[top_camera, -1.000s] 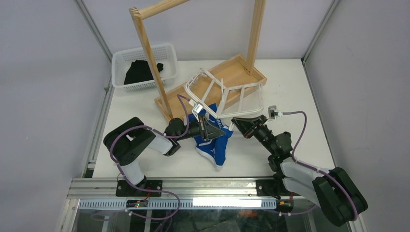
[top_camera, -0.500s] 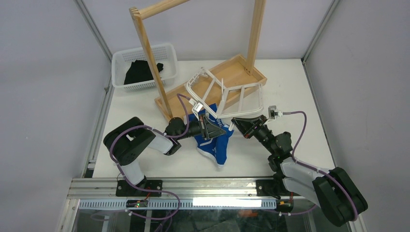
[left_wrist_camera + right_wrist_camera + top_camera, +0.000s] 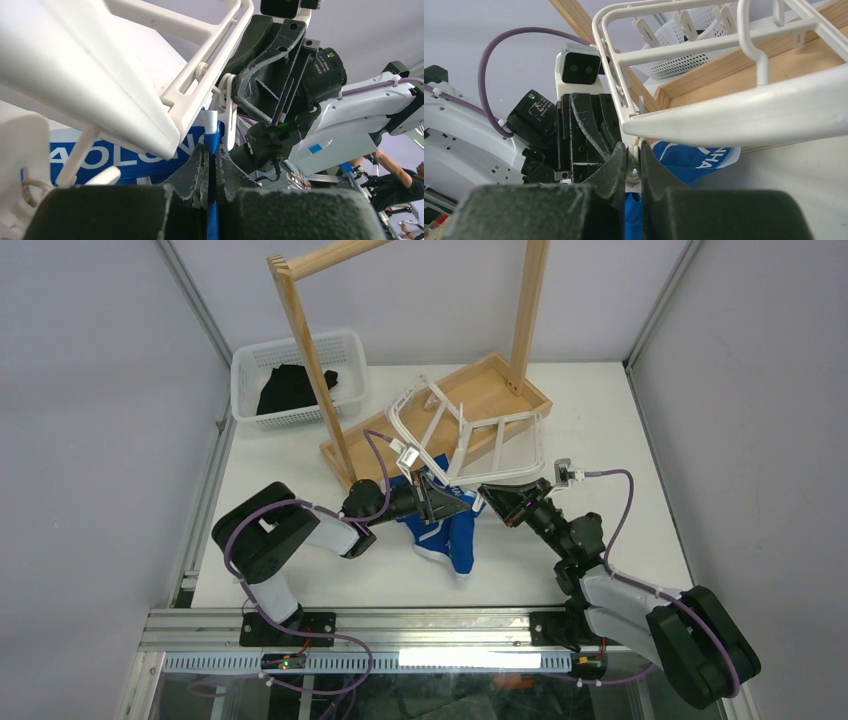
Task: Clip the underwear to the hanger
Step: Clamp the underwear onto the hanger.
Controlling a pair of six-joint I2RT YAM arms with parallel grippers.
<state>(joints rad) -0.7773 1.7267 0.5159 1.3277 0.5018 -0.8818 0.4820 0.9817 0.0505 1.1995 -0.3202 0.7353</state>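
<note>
Underwear (image 3: 452, 540) higher than a second ago, drawn up off the desk (image 3: 610, 460) toward the hanger (image 3: 497, 423), with less blue cloth spread out below. Left jaws clamped on the waistband edge, close to the white lettering. Right jaws pinched together on a small white clip (image 3: 228, 120) at the hanger's near rail, probably to squeeze it open. From the left wrist, waistband trim just beside that clip, not visibly inside it yet. Hanger shifted a little, propped on the wooden tray (image 3: 480, 375). Judged close to clipping: remains to feed the trim between the clip's halves, then let go. Risk of cloth slipping out on early release.
</note>
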